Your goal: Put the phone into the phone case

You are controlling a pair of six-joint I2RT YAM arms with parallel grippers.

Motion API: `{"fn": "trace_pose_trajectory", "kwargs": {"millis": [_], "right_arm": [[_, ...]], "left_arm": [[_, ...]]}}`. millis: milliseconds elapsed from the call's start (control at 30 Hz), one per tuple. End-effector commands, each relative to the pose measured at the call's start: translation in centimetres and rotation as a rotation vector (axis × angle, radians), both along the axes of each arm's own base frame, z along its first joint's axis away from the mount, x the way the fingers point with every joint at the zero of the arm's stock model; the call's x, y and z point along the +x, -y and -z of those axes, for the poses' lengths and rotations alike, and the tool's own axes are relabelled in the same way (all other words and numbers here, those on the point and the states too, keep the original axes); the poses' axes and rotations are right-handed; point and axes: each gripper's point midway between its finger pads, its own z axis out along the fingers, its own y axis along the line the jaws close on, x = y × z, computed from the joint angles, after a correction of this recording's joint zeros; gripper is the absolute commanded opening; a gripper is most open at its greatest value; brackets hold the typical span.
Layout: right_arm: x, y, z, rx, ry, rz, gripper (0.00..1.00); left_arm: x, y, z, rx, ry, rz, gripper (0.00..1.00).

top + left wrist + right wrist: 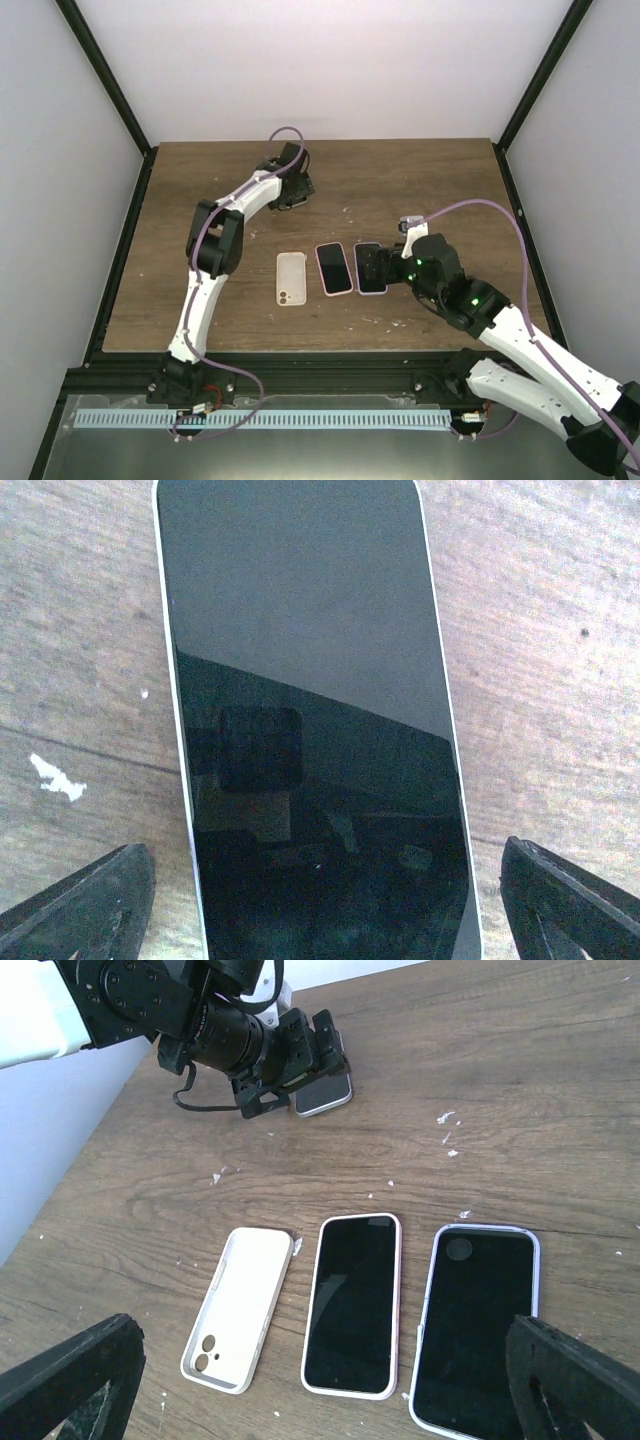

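Note:
A bare phone (pixel 310 680) with a dark screen and pale rim lies flat at the back of the table, and my open left gripper (pixel 325 910) hovers over it, a finger on each side, neither touching. From the right wrist, that phone (pixel 324 1096) pokes out beneath the left gripper (pixel 300 1060). The empty cream phone case (pixel 240 1308) lies inside-up mid-table, also seen from above as the case (pixel 291 278). My right gripper (pixel 320 1390) stands wide open above the row of cases, holding nothing.
Right of the empty case lie a phone in a pink case (pixel 352 1303) and a phone in a lilac case (pixel 475 1330), partly under the right gripper (pixel 375 262) from above. White specks dot the wooden table (pixel 450 190). Black frame posts edge the table.

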Motion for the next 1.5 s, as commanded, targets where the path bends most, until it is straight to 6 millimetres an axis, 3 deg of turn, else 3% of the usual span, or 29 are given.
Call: {"fn": "trace_pose_trajectory", "kwargs": {"millis": [0, 233, 500, 667, 833, 1000, 1167, 1300, 1467], "right_arm": [[0.3, 0.6, -2.9, 0.024, 0.067, 0.025, 1.0], [0.4, 0.9, -3.4, 0.004, 0.082, 0.032, 1.0], [0.4, 0.7, -4.0, 0.024, 0.094, 0.027, 1.0], [0.2, 0.8, -3.9, 0.021, 0.09, 0.024, 1.0], [0.1, 1.1, -4.3, 0.023, 0.101, 0.029, 1.0], [-0.1, 1.2, -4.5, 0.035, 0.108, 0.03, 1.0], [-0.1, 1.1, -4.2, 0.038, 0.102, 0.025, 1.0], [-0.1, 1.1, -4.3, 0.039, 0.105, 0.027, 1.0], [0.0, 0.9, -4.4, 0.04, 0.109, 0.023, 1.0]], "left_arm": [[1.1, -0.3, 1.4, -0.02, -0.001, -0.005, 0.96], [1.4, -0.6, 1.5, 0.017, -0.042, 0.015, 0.87], [-0.8, -1.6, 3.0, 0.066, -0.143, 0.017, 0.73], [-2.1, -2.2, 4.7, 0.105, -0.21, 0.041, 0.72], [-3.7, -3.6, 5.1, 0.181, -0.26, 0.07, 0.72], [-4.6, -5.5, 3.5, 0.254, -0.258, 0.077, 0.72], [-4.1, -5.3, 0.2, 0.224, -0.193, 0.064, 0.73], [-2.7, -2.7, -2.3, 0.104, -0.094, 0.076, 0.79], [-1.8, -0.5, -3.4, 0.066, -0.037, 0.047, 0.9]]}}
